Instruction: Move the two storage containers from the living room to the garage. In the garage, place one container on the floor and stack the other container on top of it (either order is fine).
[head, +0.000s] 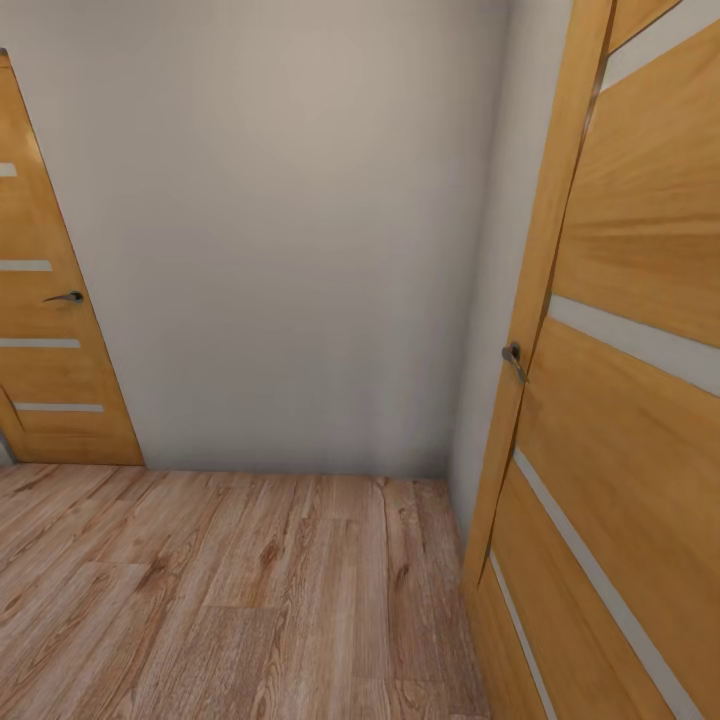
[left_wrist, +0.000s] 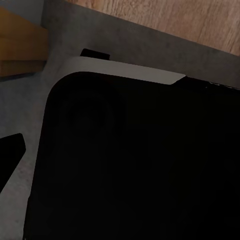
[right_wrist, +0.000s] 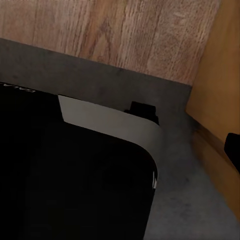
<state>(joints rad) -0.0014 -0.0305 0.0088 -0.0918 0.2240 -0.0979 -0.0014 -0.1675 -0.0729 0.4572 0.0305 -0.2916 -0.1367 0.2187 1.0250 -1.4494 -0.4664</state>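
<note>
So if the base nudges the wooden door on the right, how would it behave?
The wooden door looks like a stiff slab, so it probably swings, not flexes. It stands angled from the wall, so it is likely unlatched.

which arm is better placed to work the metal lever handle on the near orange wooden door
Probably the right: that handle and door sit close on the robot's right side.
</note>
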